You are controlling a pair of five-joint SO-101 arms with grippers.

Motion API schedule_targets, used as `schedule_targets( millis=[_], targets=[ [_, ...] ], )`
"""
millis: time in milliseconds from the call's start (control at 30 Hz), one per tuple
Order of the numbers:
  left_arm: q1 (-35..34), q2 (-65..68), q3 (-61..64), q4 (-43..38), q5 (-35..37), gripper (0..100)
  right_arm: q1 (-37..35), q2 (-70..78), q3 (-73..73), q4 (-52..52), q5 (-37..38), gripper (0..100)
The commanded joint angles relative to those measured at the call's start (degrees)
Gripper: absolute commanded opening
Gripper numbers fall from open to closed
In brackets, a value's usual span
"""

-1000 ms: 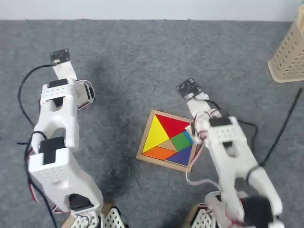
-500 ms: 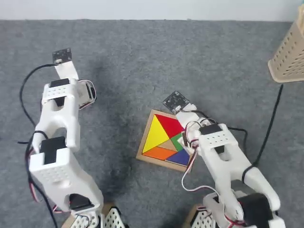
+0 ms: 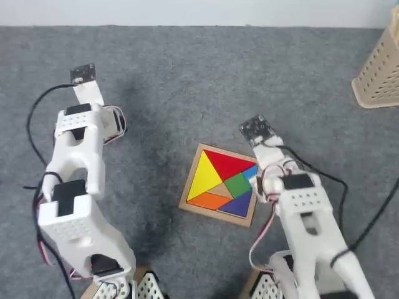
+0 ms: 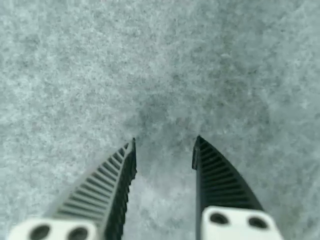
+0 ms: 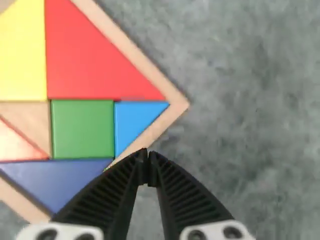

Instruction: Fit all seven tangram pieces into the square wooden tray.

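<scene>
Beside tray [image 5: 179,105] rim, closed empty right gripper [image 5: 148,154] is hovering; bumping risks shifting tray, unseating blue triangle [image 5: 132,122].

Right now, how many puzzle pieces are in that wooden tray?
7: yellow and red fill one half of the tray; green, light blue, tan, orange and dark blue the other. The right pincer overlaps the dark blue one.

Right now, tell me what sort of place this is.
Probably a robot-manipulation test bench, not a home. A white left arm and a white right arm stand side by side on a grey felt-like table cover. A square wooden tray of coloured tangram pieces lies on it.
</scene>
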Motion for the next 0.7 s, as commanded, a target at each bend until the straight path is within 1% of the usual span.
schedule_targets(
  millis=[0, 200, 300, 367, 567, 667],
  targets=[
    [0.26, -10.29, 3.21, 1.49, -0.53, 17, 1.19, -9.10, 4.84, 1.01, -0.79, 0.6],
    [0.09, -24.53, 14.55, 1.41, -0.79, 17, 1.19, -15.96, 12.04, 1.10, -0.79, 0.6],
    [0.09, -33.49, 20.62, 1.41, -3.43, 17, 1.19, -19.38, 14.95, 1.10, -0.79, 0.6],
    [0.09, -39.91, 24.84, 1.49, -5.01, 17, 1.19, -21.93, 16.26, 2.95, -0.79, 0.6],
    [0.09, -58.73, 37.58, 1.67, -10.64, 17, 1.19, -30.99, 17.05, 13.05, -0.79, 0.6],
    [0.09, -68.13, 43.12, 1.85, -13.27, 17, 1.71, -36.09, 19.34, 13.93, -0.79, 0.6]
  ],
)
